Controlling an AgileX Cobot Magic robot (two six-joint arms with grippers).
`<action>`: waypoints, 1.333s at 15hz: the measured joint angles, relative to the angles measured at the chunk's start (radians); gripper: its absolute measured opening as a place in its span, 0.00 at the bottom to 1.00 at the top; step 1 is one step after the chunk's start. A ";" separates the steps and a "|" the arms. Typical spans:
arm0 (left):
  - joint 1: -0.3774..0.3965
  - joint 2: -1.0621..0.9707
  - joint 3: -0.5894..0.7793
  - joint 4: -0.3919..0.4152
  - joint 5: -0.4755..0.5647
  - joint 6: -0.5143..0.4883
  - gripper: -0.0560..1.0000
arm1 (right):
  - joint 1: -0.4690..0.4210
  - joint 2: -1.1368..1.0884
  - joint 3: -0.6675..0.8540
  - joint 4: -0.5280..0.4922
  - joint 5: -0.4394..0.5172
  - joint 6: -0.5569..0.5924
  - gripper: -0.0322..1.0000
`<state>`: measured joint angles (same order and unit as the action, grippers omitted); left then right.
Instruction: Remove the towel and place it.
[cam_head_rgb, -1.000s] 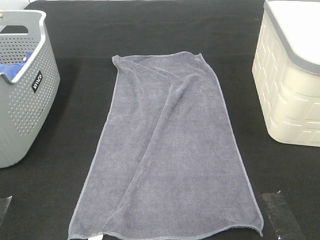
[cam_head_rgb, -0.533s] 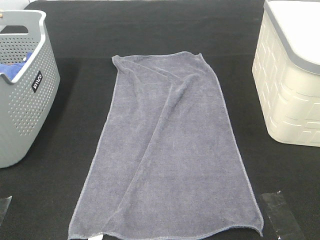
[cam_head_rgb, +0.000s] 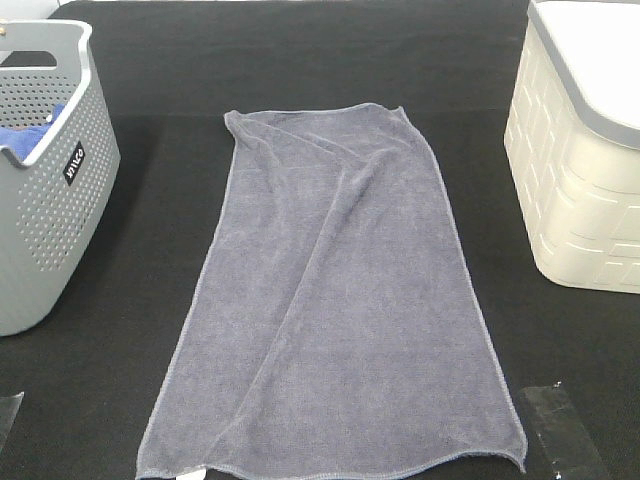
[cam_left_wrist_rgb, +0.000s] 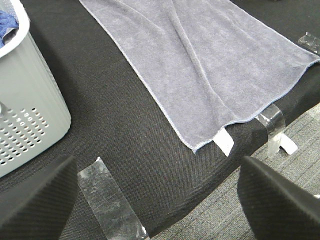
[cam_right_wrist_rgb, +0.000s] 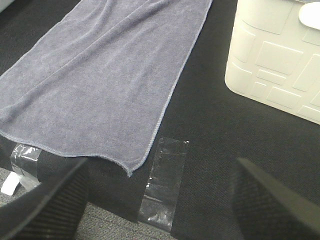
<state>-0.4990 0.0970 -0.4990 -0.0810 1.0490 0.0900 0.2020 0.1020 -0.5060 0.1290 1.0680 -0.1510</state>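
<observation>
Towel lies flat on the black table, long axis running away from both wide-open, empty grippers (left gripper, right gripper), its near hem corners just ahead of each

Basket L, bin R

Black cloth-covered table; grey carpet floor, apparently; clear tape strips at edge.
</observation>
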 joint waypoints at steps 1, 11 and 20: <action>0.000 0.000 0.000 0.000 0.000 0.000 0.83 | 0.000 0.000 0.000 0.000 0.000 0.000 0.73; 0.277 -0.065 0.000 -0.004 0.000 0.002 0.83 | -0.250 -0.034 0.001 0.009 -0.002 0.001 0.73; 0.489 -0.100 0.000 -0.004 -0.002 0.003 0.83 | -0.205 -0.106 0.001 0.022 -0.002 0.001 0.73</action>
<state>-0.0100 -0.0030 -0.4990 -0.0850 1.0470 0.0930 -0.0030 -0.0040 -0.5050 0.1510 1.0660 -0.1500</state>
